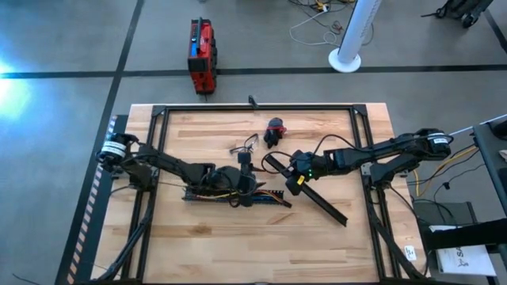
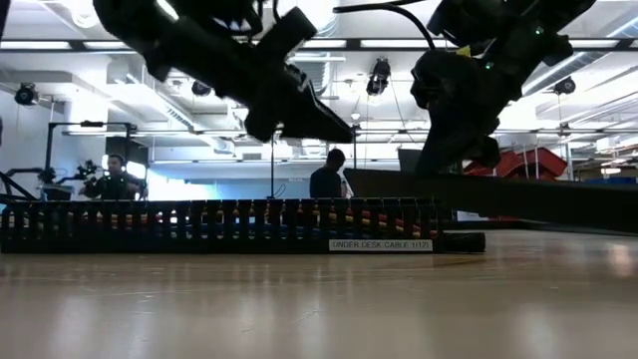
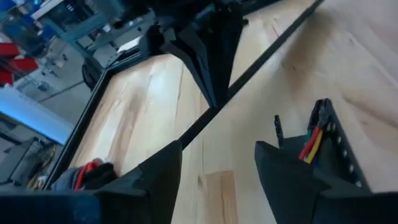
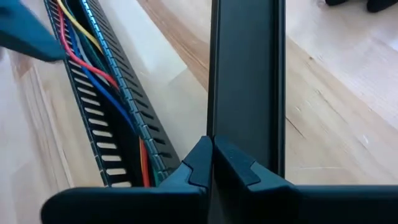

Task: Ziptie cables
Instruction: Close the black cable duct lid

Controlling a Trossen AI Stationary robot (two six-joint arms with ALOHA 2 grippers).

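Note:
The cables (image 4: 81,68), red, blue, yellow and green wires, lie inside the long black slotted duct (image 1: 238,196) near the table's middle; their ends show at the duct's end (image 3: 311,143). My left gripper (image 1: 242,176) hangs open above the duct, touching nothing (image 3: 217,180). My right gripper (image 1: 297,180) is just to the right of it, shut on the wide flat black duct cover strip (image 1: 317,198). I see no ziptie in any view. My right gripper (image 4: 212,149) pinches the duct cover strip by one long edge (image 4: 217,124), between its two fingers, about a third of the way along from its far end. The fingers come from above, lying across the strip. The strip looks lifted (image 2: 498,194); whether one end rests on the table, I cannot tell.
A red-and-black lump (image 1: 275,131) and a pair of clear glasses (image 1: 244,146) lie beyond the duct. Black frame rails (image 1: 253,108) border the wooden table. A red case (image 1: 201,55) stands on the floor past the far edge. People (image 2: 329,179) are in the room behind.

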